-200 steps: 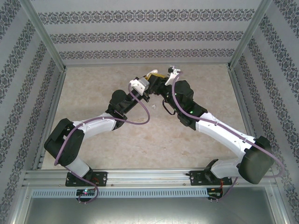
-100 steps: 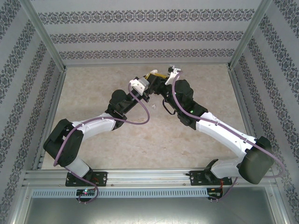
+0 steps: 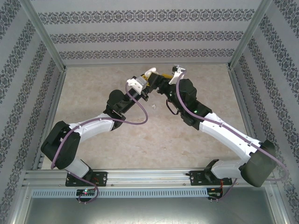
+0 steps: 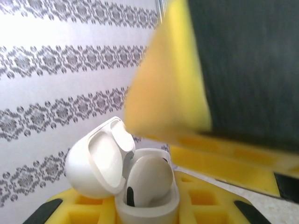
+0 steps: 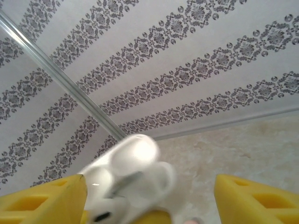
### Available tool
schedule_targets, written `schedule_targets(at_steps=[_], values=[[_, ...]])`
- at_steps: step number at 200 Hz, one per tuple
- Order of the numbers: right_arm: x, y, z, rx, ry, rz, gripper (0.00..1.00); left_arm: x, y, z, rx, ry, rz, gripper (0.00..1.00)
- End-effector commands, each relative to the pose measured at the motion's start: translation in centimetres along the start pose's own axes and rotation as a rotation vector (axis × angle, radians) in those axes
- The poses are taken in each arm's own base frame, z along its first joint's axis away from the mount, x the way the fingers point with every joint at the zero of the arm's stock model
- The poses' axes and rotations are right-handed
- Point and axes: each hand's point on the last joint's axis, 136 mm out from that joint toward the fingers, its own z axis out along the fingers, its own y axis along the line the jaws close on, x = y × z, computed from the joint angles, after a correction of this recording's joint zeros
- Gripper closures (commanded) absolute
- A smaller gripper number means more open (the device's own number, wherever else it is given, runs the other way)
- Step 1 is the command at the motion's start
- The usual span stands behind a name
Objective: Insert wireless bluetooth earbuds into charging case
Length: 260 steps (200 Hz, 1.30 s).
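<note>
A: What just changed?
B: The right gripper (image 5: 149, 183) has let go, its yellow fingers spread close by the white pebble-shaped charging case (image 4: 100, 168). The left gripper (image 4: 142, 207) clamps that case, lid open.
A: Counts?
B: One case. One glossy white earbud (image 4: 149, 179) seated inside, likely just inserted. One tiny white piece (image 3: 153, 107) on the beige table (image 3: 93, 88), nearer the arm bases than the case.
</note>
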Motion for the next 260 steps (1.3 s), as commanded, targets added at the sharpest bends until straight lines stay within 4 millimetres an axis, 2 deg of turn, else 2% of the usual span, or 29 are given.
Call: schedule_targets(at_steps=[1,20,42,76,95,123,168,192,220,260], values=[[-2.8,0.5,-2.5,-0.012,-0.055,0.018,0.25,-4.1,1.0,-1.0,-0.041,-0.131,0.001,1.0],[-4.1,-0.5,-4.0,0.015,-0.079,0.018,0.25,-4.1,1.5,-1.5,-0.051,-0.123,0.003,1.0],[-4.9,-2.5,-5.3,0.069,-0.081,0.026,0.25,-4.0,1.9,-2.2,-0.062,-0.108,0.012,1.0],[-3.8,-6.8,-5.6,0.189,0.01,0.02,0.25,-3.8,2.7,-3.8,-0.088,-0.074,0.022,1.0],[-1.7,-9.3,-4.8,0.253,0.111,0.017,0.25,-3.7,3.1,-4.8,-0.105,-0.05,0.025,1.0],[2.7,-12.7,-2.6,0.346,0.289,0.002,0.25,-2.9,3.6,-6.2,-0.133,-0.012,0.024,1.0],[10.4,-16.6,1.4,0.424,0.579,-0.034,0.28,-1.7,5.0,-8.0,-0.193,0.029,0.009,1.0],[13.6,-17.9,3.0,0.447,0.698,-0.058,0.29,-1.5,5.4,-8.6,-0.205,0.038,0.0,1.0],[15.9,-18.9,4.3,0.493,0.79,-0.146,0.3,-1.2,5.5,-8.7,-0.206,0.05,-0.022,1.0],[17.2,-19.5,5.8,0.522,0.86,-0.227,0.3,-0.3,5.2,-8.5,-0.184,0.066,-0.054,1.0]])
